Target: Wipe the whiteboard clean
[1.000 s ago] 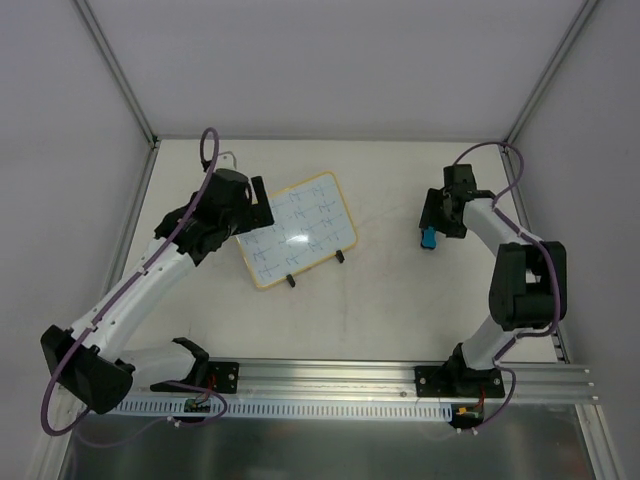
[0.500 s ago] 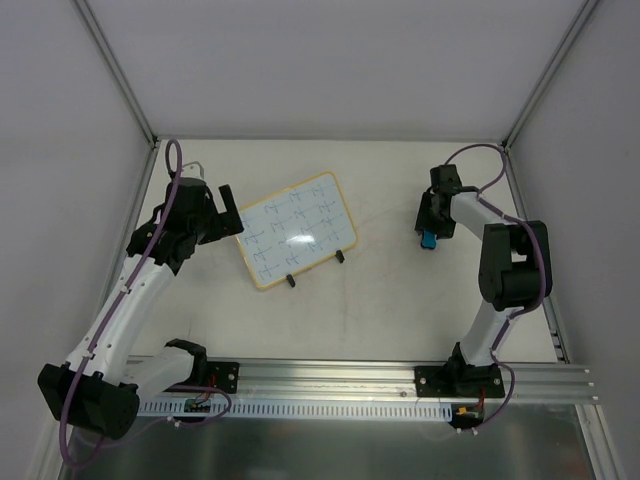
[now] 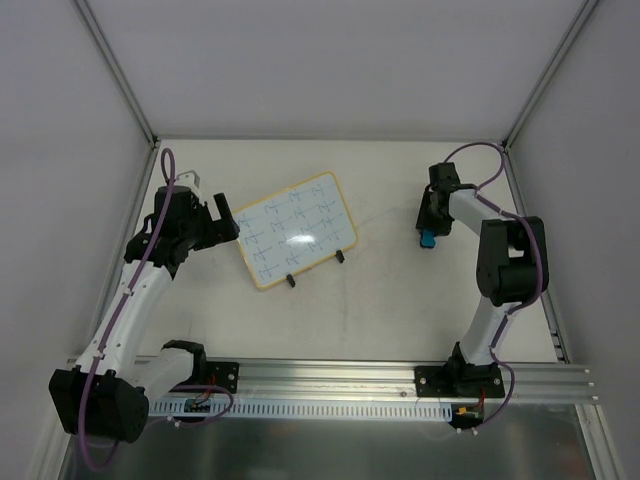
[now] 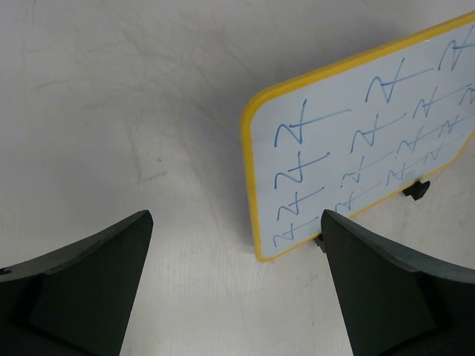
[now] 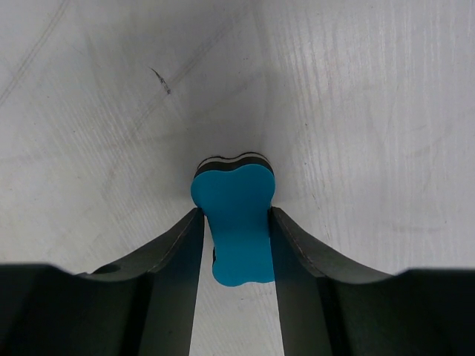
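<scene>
The whiteboard [image 3: 298, 230] lies just right of the wide-spread left claw [image 3: 228, 218]; far right, the right claw [image 3: 430, 232] pinches the blue eraser [image 5: 236, 222]

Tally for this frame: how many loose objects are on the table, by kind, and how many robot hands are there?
Whiteboard: 1
Blue eraser: 1
Robot hands: 2 (left hand, right hand)
Total: 4
</scene>
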